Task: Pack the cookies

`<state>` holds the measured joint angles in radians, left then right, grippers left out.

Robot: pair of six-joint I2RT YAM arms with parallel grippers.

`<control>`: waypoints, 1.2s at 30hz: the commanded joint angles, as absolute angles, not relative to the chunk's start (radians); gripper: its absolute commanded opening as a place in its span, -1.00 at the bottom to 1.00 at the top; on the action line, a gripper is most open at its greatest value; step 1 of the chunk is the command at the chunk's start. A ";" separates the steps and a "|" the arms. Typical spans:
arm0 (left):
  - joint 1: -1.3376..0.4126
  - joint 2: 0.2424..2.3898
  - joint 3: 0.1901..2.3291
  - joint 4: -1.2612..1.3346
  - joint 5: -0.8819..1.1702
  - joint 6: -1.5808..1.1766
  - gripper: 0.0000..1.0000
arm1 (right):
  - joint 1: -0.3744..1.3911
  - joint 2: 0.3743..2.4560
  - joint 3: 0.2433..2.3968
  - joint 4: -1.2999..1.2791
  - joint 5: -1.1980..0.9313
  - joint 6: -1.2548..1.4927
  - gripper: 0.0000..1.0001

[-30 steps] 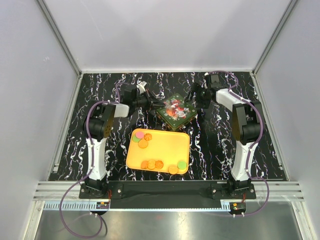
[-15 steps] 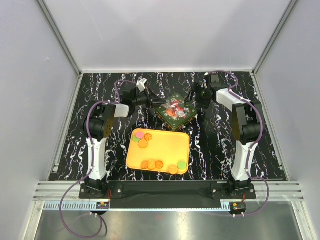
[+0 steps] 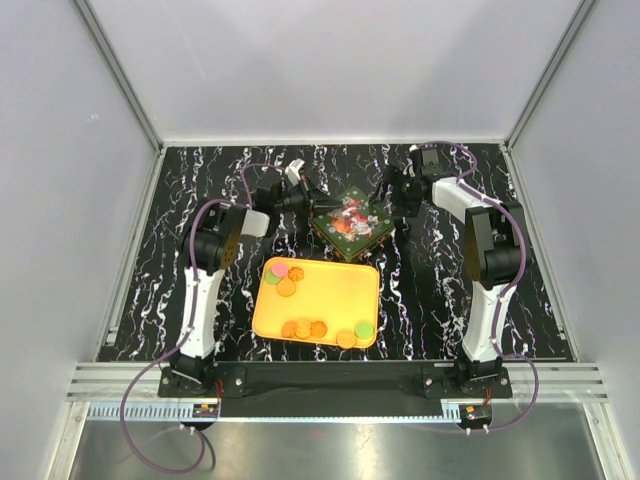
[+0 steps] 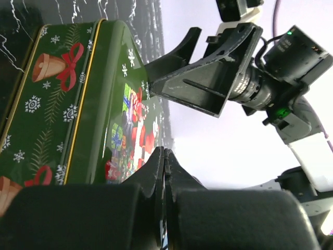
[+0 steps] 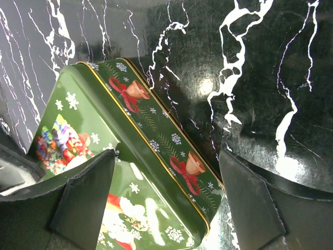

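Observation:
The cookies (image 3: 303,328) are small orange, pink and green discs lying on a yellow tray (image 3: 335,290); a few more (image 3: 280,275) sit at its far left corner. Behind the tray stands a green Christmas tin (image 3: 350,222), lid on. My left gripper (image 3: 306,200) is shut and empty at the tin's left corner; in the left wrist view its jaws (image 4: 164,153) meet beside the tin (image 4: 67,104). My right gripper (image 3: 392,200) stands open, astride the tin's right corner (image 5: 156,156), one finger (image 5: 86,192) over the lid and the other finger (image 5: 250,198) over the table.
The table top (image 3: 440,290) is black marble pattern with white walls on three sides. The tray lies between the two arm bases, near the front edge. In the left wrist view the right gripper (image 4: 208,73) shows just past the tin.
The left arm has swung to the right and farther back, bringing its shut gripper closer along the tin's left side. The right arm and the tin have not moved.

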<state>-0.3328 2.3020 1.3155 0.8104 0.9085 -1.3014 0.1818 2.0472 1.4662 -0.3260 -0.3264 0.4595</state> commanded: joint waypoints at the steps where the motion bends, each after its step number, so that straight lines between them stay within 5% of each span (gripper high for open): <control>1: -0.334 2.371 1.272 0.905 0.908 -1.319 -1.00 | 0.172 2.042 1.479 -0.298 -0.324 0.446 0.76; 23: -0.337 2.372 1.134 0.887 0.853 -1.272 -1.00 | 0.169 2.022 1.436 -0.268 -0.331 0.459 0.76; 36: -0.324 2.192 1.281 0.649 0.879 -1.108 -0.92 | 0.135 1.977 1.485 -0.308 -0.311 0.453 0.77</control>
